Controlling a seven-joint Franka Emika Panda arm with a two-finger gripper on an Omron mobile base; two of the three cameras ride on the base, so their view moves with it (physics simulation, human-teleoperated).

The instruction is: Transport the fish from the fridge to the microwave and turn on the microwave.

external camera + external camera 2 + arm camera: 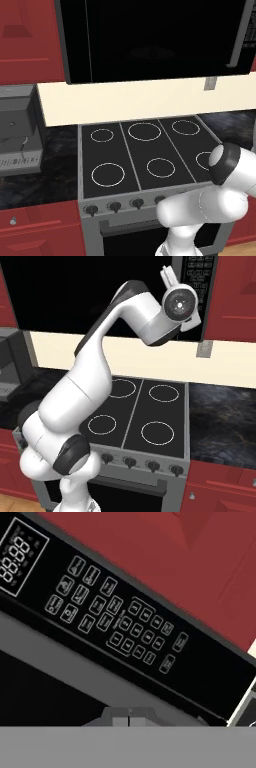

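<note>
microwave: black box hanging above the stove, door shut, glass dark; sitting between red cabinets
microwave handle: grey vertical bar running down the right side of the door
button panel: strip of keys at the right end of the microwave; in the hand view showing tilted, rows of small white-outlined buttons with a digit display at one end
gripper: raised up at the microwave's button panel, its tips pressed together, jaws fully closed, gripping nothing; pointing at the grey handle strip and the panel beyond it; whether touching, cannot tell
arm: white arm reaching up from the base over the stove, wrist sitting in front of the panel
fish: not visible, microwave glass too dark to see inside
stove: black cooktop with white ring burners, row of dark knobs along the front edge, sitting under the microwave
table: dark marbled surface running on both sides of the stove
wall: cream strip running between microwave and stove, small grey outlet on it
coffee machine: grey appliance standing on the table left of the stove
</note>
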